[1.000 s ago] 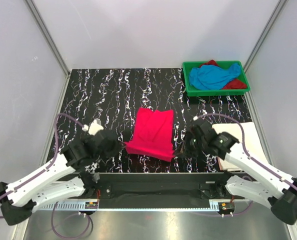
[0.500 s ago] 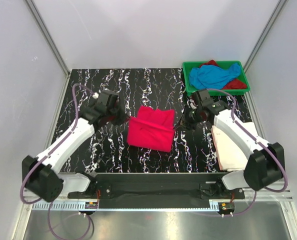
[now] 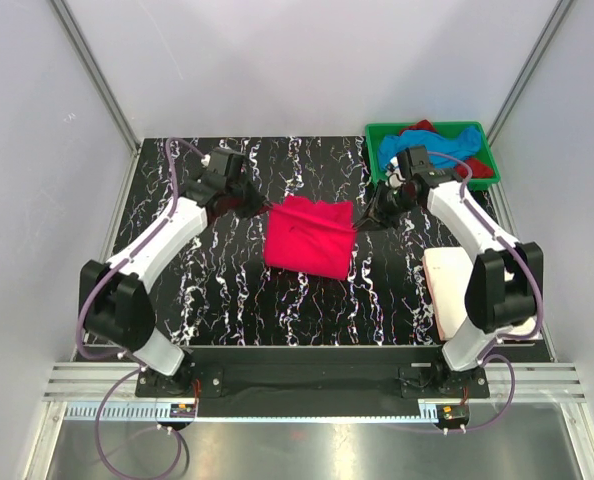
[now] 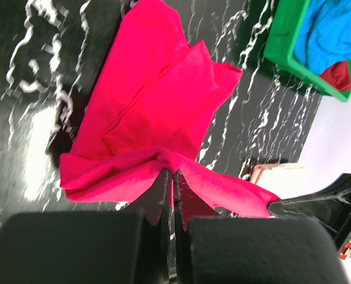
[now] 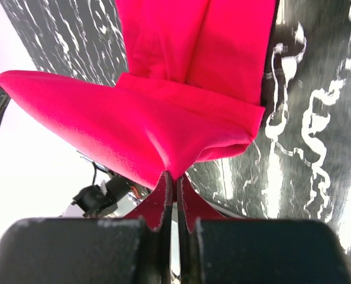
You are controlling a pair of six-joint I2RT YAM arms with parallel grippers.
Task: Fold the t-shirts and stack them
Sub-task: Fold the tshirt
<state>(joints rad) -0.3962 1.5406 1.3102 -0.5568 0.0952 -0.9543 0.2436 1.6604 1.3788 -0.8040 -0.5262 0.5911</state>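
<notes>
The hot pink t-shirt (image 3: 309,236) — folded double, edge raised — pinched by left gripper (image 3: 264,209) and right gripper (image 3: 361,224).

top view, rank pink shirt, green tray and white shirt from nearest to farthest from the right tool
1. pink shirt: pinched in the right tool, spreading to its left
2. green tray: back right corner, just behind the tool
3. white shirt: front right, farthest

The hot pink t-shirt (image 3: 309,236) lies on a black surface (image 3: 217,285) with white marbled streaks. The green tray (image 4: 285,35) holds a sky blue t-shirt (image 4: 332,29) and a dark red t-shirt (image 4: 340,74). There is also a white t-shirt (image 3: 445,290).
</notes>
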